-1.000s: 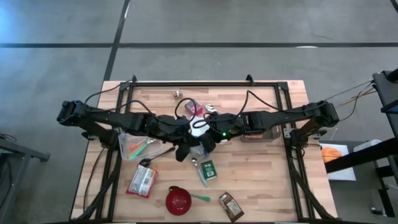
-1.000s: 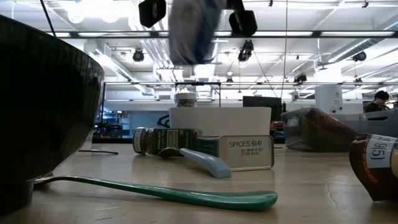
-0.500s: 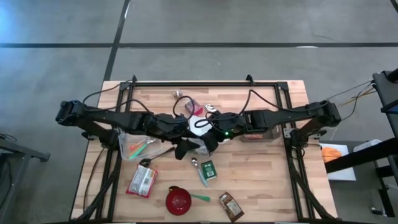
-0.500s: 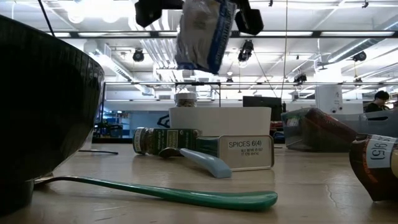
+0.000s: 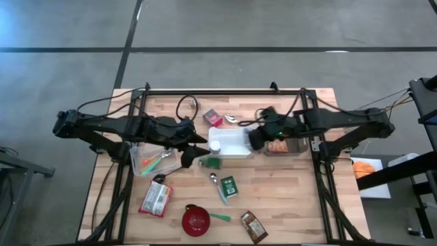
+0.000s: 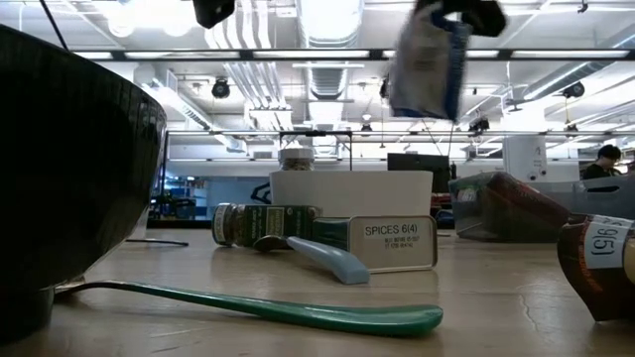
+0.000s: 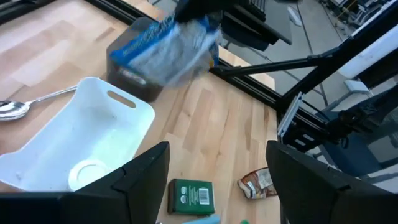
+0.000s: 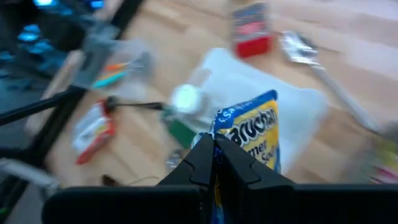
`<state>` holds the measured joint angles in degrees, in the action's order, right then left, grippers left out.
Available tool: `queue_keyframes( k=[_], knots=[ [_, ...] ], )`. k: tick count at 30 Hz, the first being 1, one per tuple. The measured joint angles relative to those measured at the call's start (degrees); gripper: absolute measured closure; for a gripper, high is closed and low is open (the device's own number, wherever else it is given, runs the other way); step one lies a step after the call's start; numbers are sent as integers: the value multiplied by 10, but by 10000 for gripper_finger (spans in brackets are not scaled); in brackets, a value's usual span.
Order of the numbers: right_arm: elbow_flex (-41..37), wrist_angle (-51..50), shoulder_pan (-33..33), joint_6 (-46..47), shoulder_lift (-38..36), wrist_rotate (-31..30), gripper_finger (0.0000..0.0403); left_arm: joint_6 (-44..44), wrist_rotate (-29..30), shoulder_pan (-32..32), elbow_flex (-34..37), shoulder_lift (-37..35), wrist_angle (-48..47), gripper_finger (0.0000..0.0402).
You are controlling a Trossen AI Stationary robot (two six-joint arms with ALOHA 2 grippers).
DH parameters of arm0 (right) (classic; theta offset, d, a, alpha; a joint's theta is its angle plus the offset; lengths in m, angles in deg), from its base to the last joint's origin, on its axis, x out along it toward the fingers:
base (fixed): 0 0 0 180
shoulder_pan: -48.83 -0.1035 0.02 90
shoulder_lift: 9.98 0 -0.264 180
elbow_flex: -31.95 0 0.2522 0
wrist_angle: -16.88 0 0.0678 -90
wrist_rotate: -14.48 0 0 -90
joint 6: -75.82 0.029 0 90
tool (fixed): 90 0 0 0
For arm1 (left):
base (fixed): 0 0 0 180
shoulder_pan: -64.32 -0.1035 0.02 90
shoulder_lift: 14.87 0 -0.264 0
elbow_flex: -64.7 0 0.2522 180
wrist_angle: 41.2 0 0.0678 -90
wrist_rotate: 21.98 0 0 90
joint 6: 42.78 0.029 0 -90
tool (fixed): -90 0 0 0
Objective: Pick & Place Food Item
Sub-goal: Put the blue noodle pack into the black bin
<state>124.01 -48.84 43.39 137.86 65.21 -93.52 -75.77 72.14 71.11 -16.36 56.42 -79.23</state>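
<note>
Blue-and-silver soup packet (image 8: 249, 140) hangs pinched in my right pincer (image 8: 214, 152), above the white tray's (image 5: 235, 147) edge. Left pincer (image 7: 217, 168) stands apart, empty. Packet print blurred; I cannot read it.

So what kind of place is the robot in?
Probably a big lab or workshop, not a kitchen. Long ceiling lights hang over an open hall, the floor is bare grey concrete, and the wooden table sits in a black metal frame.
</note>
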Motion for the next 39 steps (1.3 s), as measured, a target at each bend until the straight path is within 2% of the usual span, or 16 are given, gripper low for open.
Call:
queue_keyframes(
  k=[7,11,24,31,39],
  knots=[
    [-4,-180,16,78,-51,-32,396,2,2,-4,0,-1,-3,133],
    [-24,-230,28,113,-67,-36,396,11,2,-4,1,-1,-3,133],
    [-172,-224,88,155,-123,-16,395,10,2,-4,1,-1,-5,133],
    [-219,-192,106,158,-164,-16,395,10,2,-4,1,-1,-5,133],
    [-258,-190,125,151,-146,-17,395,10,2,-6,1,-1,-5,133]
  ],
)
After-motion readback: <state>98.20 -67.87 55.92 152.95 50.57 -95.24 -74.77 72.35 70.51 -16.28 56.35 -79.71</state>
